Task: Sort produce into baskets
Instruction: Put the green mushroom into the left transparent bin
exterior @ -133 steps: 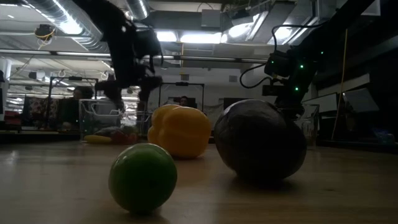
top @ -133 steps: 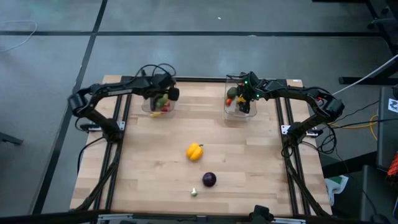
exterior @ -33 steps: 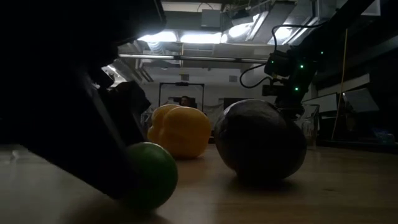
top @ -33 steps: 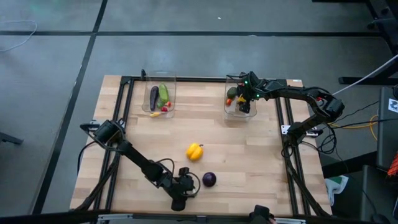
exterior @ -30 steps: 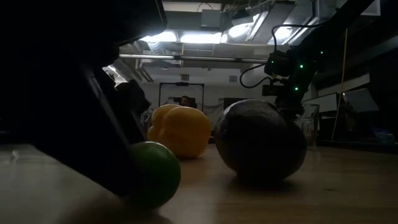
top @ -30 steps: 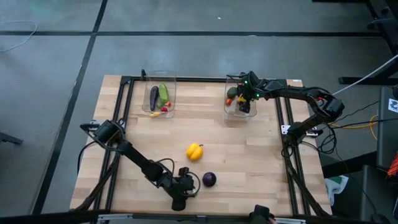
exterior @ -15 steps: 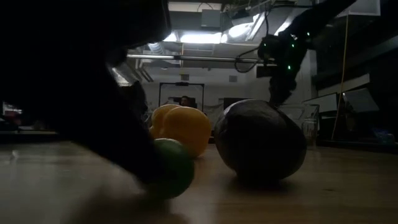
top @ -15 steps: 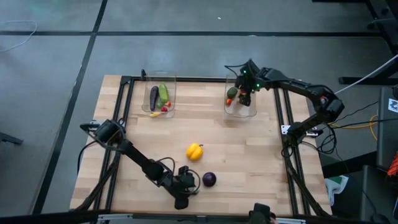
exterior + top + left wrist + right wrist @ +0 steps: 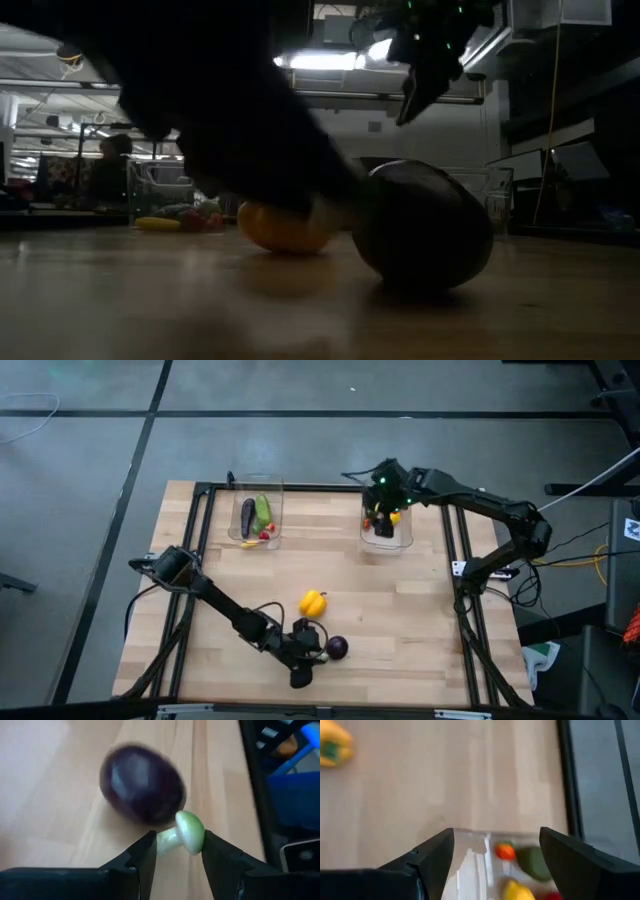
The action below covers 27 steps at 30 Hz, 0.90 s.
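My left pincer (image 9: 176, 851) had pinched the small green piece (image 9: 183, 834) between its pale stem's end and its cap, low over the near surface (image 9: 400, 620) beside the purple round piece (image 9: 142, 783). It looked light, hard and slippery. Right pincer (image 9: 496, 854) gaped empty over the far right basket (image 9: 386, 532).

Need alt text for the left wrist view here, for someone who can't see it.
The left gripper is shut on a small pale green piece, held between its two dark fingers above the wooden table. A round purple piece lies just beyond it.

overhead, table-level, two close wrist views
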Motion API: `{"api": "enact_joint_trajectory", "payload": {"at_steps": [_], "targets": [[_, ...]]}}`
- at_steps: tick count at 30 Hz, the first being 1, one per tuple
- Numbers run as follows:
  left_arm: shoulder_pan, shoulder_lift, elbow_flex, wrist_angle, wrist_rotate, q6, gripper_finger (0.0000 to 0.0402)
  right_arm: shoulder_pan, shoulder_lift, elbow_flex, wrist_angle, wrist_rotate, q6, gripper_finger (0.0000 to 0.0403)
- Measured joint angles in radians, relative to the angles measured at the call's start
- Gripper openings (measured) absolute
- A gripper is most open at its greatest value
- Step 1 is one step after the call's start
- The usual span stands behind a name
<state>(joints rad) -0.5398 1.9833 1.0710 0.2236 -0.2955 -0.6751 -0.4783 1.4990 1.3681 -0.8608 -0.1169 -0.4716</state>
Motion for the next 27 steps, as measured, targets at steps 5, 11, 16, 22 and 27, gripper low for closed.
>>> {"api": "enact_joint_trajectory", "payload": {"at_steps": [5, 11, 16, 22, 27], "targets": [[0.016, -0.099, 0.002, -0.035, -0.004, 0.052, 0.0140, 0.122, 0.001, 0.045, -0.001, 0.001, -0.003, 0.0292], [0.047, -0.267, 0.002, -0.201, -0.043, 0.068, 0.0140, 0.240, 0.001, 0.066, 0.004, 0.001, 0.005, 0.0292], [0.081, -0.434, 0.002, -0.447, -0.139, 0.076, 0.0140, 0.337, 0.002, 0.066, 0.005, 0.001, 0.024, 0.0292], [0.157, -0.618, 0.002, -0.746, -0.344, 0.161, 0.0140, 0.441, 0.002, 0.066, 0.006, 0.000, 0.075, 0.0292], [0.262, -0.725, 0.002, -0.992, -0.484, 0.235, 0.0140, 0.511, 0.011, 0.065, 0.034, 0.001, 0.133, 0.0292]]}}
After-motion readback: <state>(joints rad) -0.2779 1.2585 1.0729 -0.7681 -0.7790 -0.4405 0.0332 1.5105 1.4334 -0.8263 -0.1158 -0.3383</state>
